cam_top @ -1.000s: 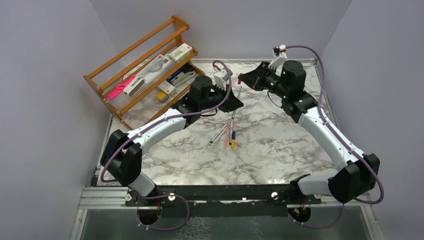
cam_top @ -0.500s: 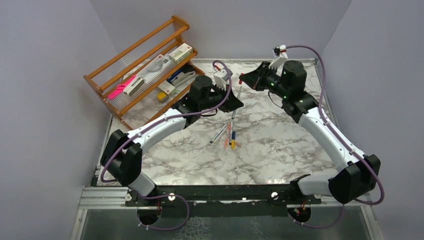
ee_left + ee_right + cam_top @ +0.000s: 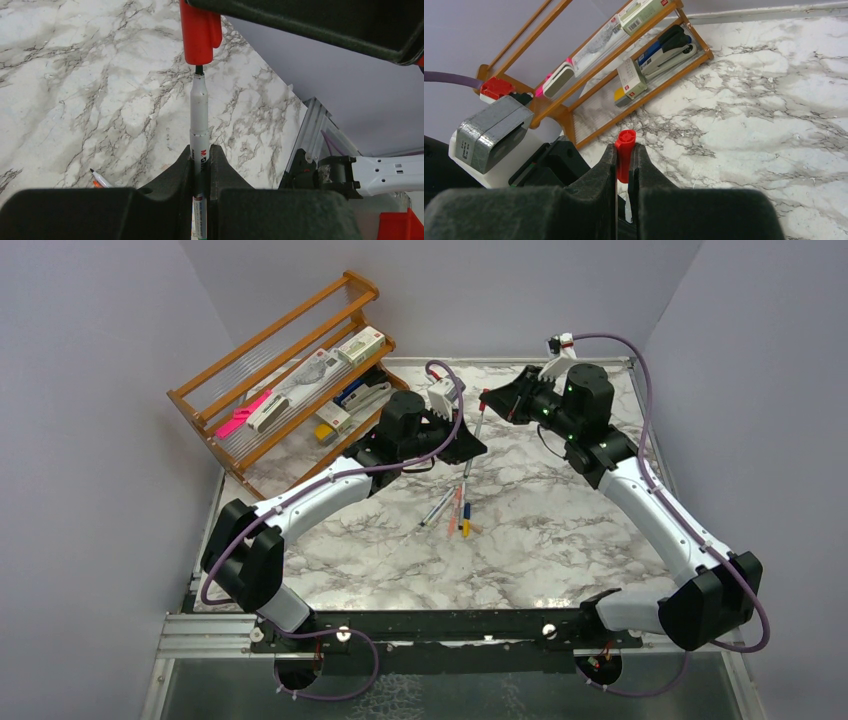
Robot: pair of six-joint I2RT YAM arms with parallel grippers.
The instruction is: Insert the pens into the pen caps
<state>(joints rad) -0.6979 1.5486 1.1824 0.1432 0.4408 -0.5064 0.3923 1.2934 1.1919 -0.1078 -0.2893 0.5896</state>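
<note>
Where the left fingers [image 3: 176,172] clamp the pen [image 3: 200,112] mid-barrel above the counter [image 3: 560,530], its tip stands at the mouth of the red cap [image 3: 200,30] pinched between the right fingers [image 3: 600,172]; both parts judged light, stiff, slick, prone to pivot off-axis.

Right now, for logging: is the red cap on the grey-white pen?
Not seated: the grey-white pen has only its tip at the red cap.

Pen [image 3: 199,115] tip apparently in red cap [image 3: 200,31]
</note>
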